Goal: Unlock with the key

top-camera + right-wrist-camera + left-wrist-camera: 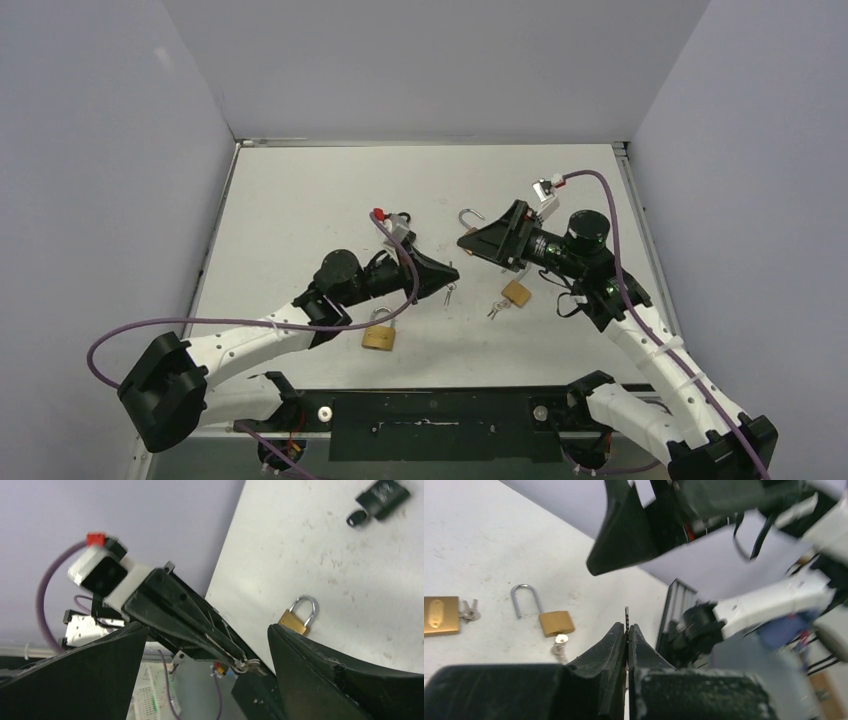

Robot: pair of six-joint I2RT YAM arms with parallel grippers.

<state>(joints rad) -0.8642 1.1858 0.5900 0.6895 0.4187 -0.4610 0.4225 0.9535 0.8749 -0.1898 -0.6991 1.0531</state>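
My left gripper [452, 272] is shut on a small silver key and is held above the table. In the left wrist view the key's blade [627, 614] sticks out edge-on between the shut fingertips. Spare keys on its ring hang below the gripper [450, 293], and they also show in the right wrist view [248, 666]. My right gripper [465, 240] is wide open and empty. It faces the left gripper tip to tip, a short gap apart [207, 627]. A brass padlock [516, 292] [556, 622] lies under the right arm with its shackle raised and a key [560, 639] in it.
A second brass padlock [379, 335] [295, 620] lies below the left gripper. A third padlock [441, 615] lies further back with keys [470, 611] beside it. A raised shackle [470, 215] shows there behind the right gripper. A black padlock [382, 492] and a black key [356, 518] lie far off.
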